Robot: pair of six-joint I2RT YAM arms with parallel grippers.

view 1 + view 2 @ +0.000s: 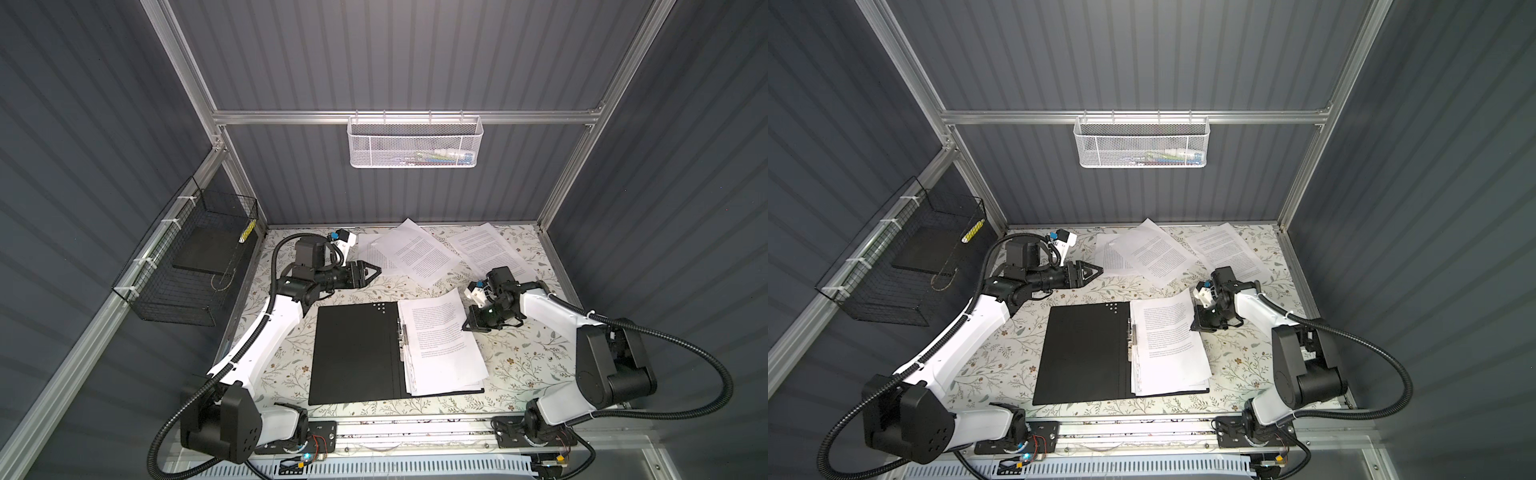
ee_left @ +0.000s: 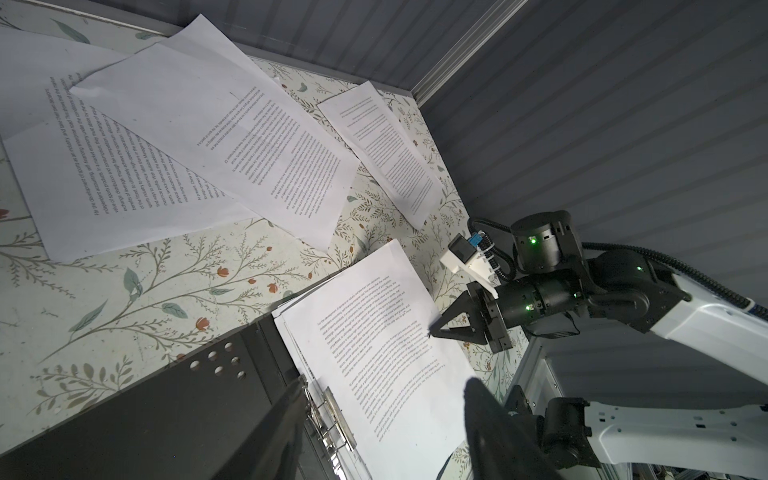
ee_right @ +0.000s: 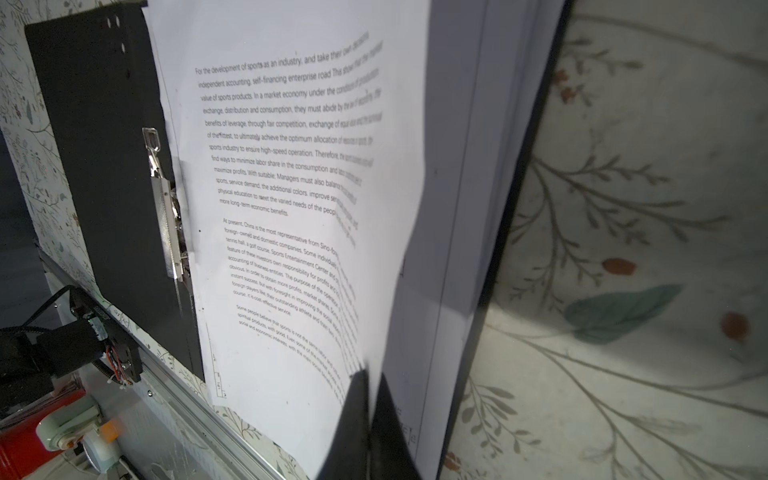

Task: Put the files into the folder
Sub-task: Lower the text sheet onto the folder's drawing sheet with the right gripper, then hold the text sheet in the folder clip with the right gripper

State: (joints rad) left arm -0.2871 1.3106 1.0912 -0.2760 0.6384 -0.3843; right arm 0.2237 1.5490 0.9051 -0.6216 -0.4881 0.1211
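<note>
If the right gripper (image 2: 434, 332), pinched shut on the edge of the top sheet (image 1: 440, 336) lying in the open folder (image 1: 353, 353) on the table (image 1: 291, 365), tugs sideways, I'd fear the pile (image 1: 415, 384) skews out, while the left gripper (image 1: 376, 270) hangs spread and empty near the loose sheets (image 1: 419, 253) at the back.

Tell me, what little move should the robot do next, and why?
Probably the right gripper, shut on the edge of the top sheet, should slide that sheet toward the metal clip, because it lies crooked in the open folder, with a corner poking past the folder's far edge.
</note>
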